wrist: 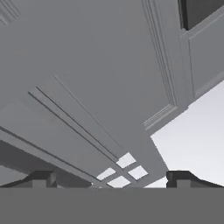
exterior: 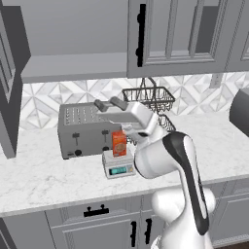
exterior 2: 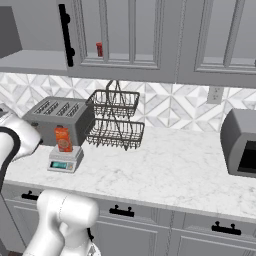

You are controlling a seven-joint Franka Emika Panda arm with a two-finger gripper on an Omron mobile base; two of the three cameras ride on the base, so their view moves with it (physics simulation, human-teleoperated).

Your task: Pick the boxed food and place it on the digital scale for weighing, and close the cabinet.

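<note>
The orange-red boxed food (exterior: 119, 143) stands upright on the digital scale (exterior: 119, 166), just before the toaster (exterior: 85, 129), with bare marble tabletop (exterior: 44, 177) toward the front edge. The cabinet (exterior: 182, 36) hangs overhead. The tool (wrist: 111, 177), jaws spread and empty, points left toward the cabinet's open door.

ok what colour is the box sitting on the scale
Orange-red, with a lighter picture on its front. The box on the scale shows best in the left base view.

The toaster (exterior: 85, 130) stands just behind the digital scale (exterior: 118, 164), and the wire basket rack (exterior 2: 116, 120) crowds its right; the table (exterior 2: 165, 165) lies open between rack and dark appliance (exterior 2: 240, 142).
</note>
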